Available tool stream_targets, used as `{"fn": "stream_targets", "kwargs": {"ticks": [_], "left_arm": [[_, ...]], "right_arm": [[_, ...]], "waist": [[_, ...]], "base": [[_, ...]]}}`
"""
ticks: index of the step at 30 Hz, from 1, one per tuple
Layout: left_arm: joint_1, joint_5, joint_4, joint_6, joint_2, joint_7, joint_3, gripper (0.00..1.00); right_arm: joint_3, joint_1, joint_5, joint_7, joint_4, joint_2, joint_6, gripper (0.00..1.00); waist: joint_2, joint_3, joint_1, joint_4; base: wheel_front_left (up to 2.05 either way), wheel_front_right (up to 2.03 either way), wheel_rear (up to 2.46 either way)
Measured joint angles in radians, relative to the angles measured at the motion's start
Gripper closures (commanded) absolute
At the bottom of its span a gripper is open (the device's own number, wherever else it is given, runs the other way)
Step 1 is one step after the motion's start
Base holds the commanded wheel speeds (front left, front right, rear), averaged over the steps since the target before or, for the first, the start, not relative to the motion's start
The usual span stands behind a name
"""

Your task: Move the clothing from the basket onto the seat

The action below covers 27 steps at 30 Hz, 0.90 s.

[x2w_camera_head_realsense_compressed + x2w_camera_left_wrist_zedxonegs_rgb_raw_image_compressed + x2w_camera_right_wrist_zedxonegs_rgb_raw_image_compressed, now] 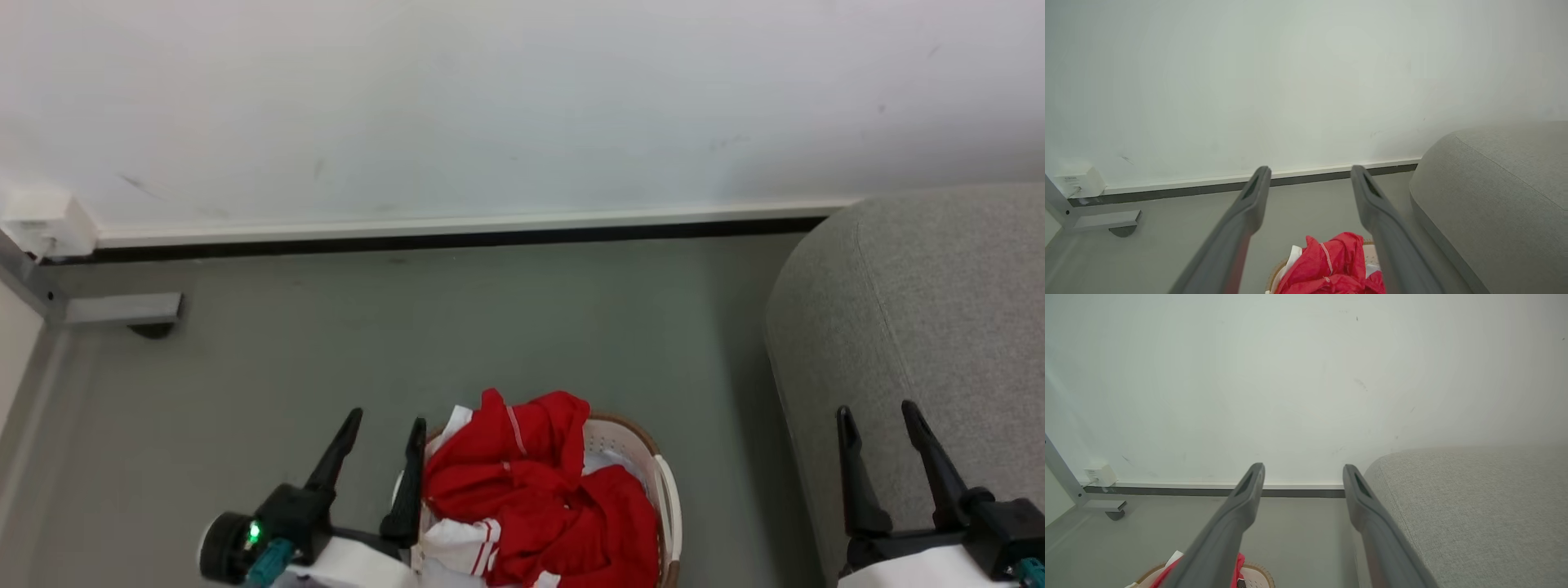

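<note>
The clothing (522, 482) lies in the basket (665, 490), just right of the left gripper (389, 416). The seat (939, 310) lies by the right gripper (875, 408).

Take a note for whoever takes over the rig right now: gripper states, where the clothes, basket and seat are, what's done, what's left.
Left gripper: open, empty, by the basket's left side.
Right gripper: open, empty, in front of the seat.
Clothing: red pile heaped in the basket, on the floor left of the seat.
Done: nothing yet; no garment on the seat's visible part.
Left: grasp the garments and carry them to the seat.
</note>
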Motion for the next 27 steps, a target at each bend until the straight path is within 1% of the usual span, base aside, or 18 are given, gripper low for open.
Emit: {"fn": "stream_targets", "kwargs": {"ticks": [6, 12, 19, 27], "left_arm": [[-0.129, 0.033, 0.088, -0.044, 0.000, 0.000, -0.048, 0.00], [-0.297, 0.086, 0.232, -0.077, 0.005, 0.000, -0.134, 0.00], [-0.482, 0.150, 0.453, -0.096, 0.013, 0.013, -0.232, 0.00], [-0.626, 0.195, 0.666, -0.105, 0.012, 0.058, -0.331, 0.00]], "right_arm": [[-0.008, -0.062, 0.000, 0.000, -0.033, 0.000, 0.000, 0.00], [-0.007, -0.150, -0.007, 0.000, -0.060, -0.001, 0.000, 0.00], [0.005, -0.234, -0.009, -0.002, -0.105, -0.001, 0.000, 0.00], [0.019, -0.275, -0.005, -0.002, -0.144, -0.001, 0.000, 0.00]], "waist": [[0.0000, 0.106, 0.0001, -0.019], [0.0000, 0.233, 0.0002, -0.035], [-0.0001, 0.383, 0.0003, -0.056], [-0.0001, 0.524, 0.0002, -0.079]], "base": [[0.00, 0.00, 0.00], [0.00, 0.00, 0.00], [0.00, 0.00, 0.00], [0.00, 0.00, 0.00]]}}
